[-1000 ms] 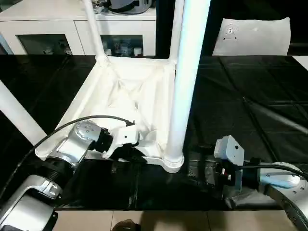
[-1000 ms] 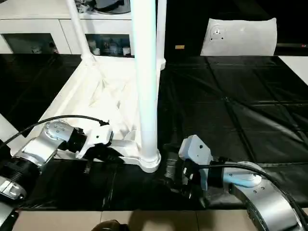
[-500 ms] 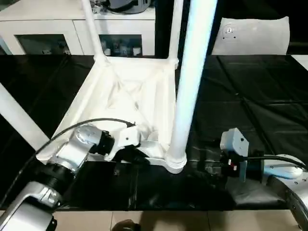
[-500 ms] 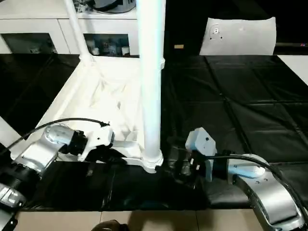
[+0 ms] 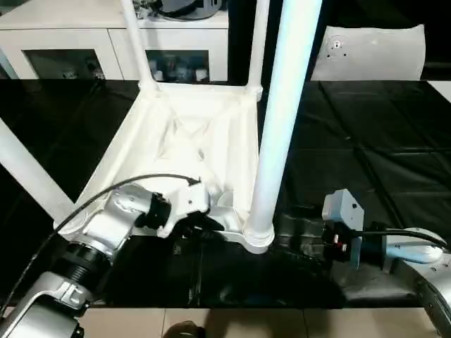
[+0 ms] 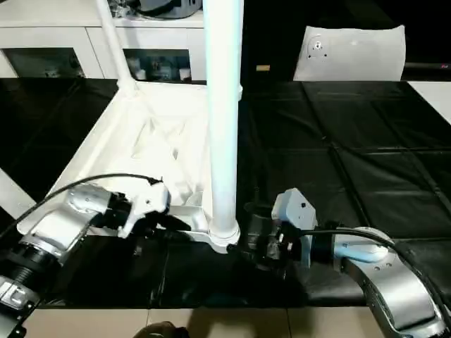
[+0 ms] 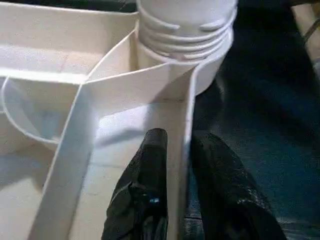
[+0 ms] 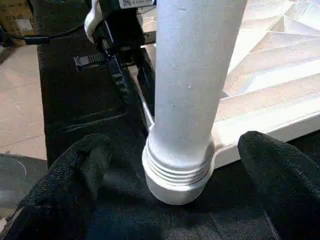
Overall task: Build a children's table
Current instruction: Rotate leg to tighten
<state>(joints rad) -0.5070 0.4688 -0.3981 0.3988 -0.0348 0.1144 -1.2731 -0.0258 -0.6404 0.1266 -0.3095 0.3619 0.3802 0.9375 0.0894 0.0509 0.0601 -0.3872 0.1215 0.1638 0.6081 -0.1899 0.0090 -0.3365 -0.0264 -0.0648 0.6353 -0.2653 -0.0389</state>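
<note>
Black worktop, white cabinet behind. Table top lies upside down, legs up; near leg in its corner socket. Left gripper narrowly parted, fingers straddling the top's rim. Right gripper wide open, flanking the leg's base, holding nothing.

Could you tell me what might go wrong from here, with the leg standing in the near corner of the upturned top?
1. The right gripper stands wide open around the near leg without holding it; if the threads showing above the socket mean it is not fully seated, it could lean or topple.
2. The left gripper straddles the top's rim with its fingers barely apart; pulling away sideways might drag the top across the black sheet.
</note>
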